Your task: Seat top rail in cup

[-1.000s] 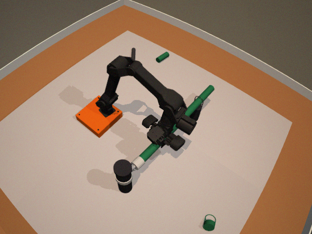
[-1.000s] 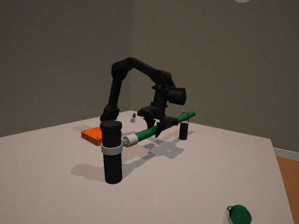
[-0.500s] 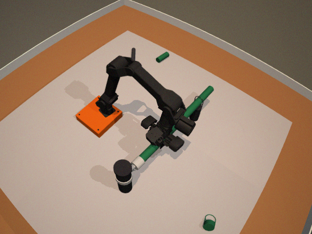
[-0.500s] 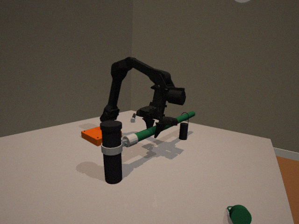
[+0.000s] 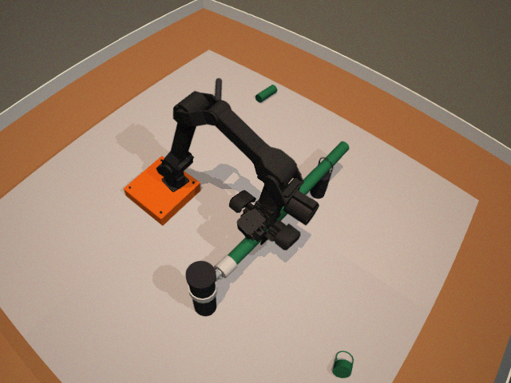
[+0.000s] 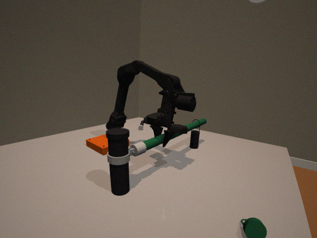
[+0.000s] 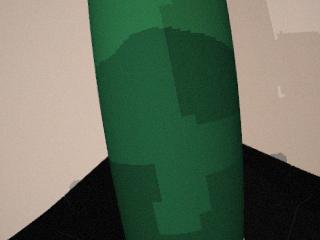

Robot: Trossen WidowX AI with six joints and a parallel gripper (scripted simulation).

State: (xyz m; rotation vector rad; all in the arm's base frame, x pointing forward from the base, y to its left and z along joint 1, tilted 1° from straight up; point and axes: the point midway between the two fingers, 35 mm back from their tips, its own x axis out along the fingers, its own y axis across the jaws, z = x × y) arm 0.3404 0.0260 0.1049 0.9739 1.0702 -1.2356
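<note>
The green rail (image 5: 243,250) (image 6: 153,141) (image 7: 165,100) slopes down toward the big post (image 5: 204,306) (image 6: 119,179). Its near end is inside the white rail-end cup (image 5: 225,266) (image 6: 139,148); how deep is hidden. The cup joins the pale brace band (image 5: 203,298) (image 6: 118,160), which is around the post's upper half, a little below the post cap (image 5: 200,274) (image 6: 117,132). The rail's far part passes through the thin loop (image 5: 325,158) (image 6: 196,119) above the small post (image 5: 319,189) (image 6: 194,139). My gripper (image 6: 161,140) is shut on the rail between cup and loop, nearer the cup.
The orange base block (image 5: 152,198) (image 6: 96,144) is left of the rail. A short green cylinder (image 5: 266,93) and a dark rod (image 5: 218,87) lie behind the arm. A green cap with a loop (image 5: 342,368) (image 6: 254,228) lies at the front right.
</note>
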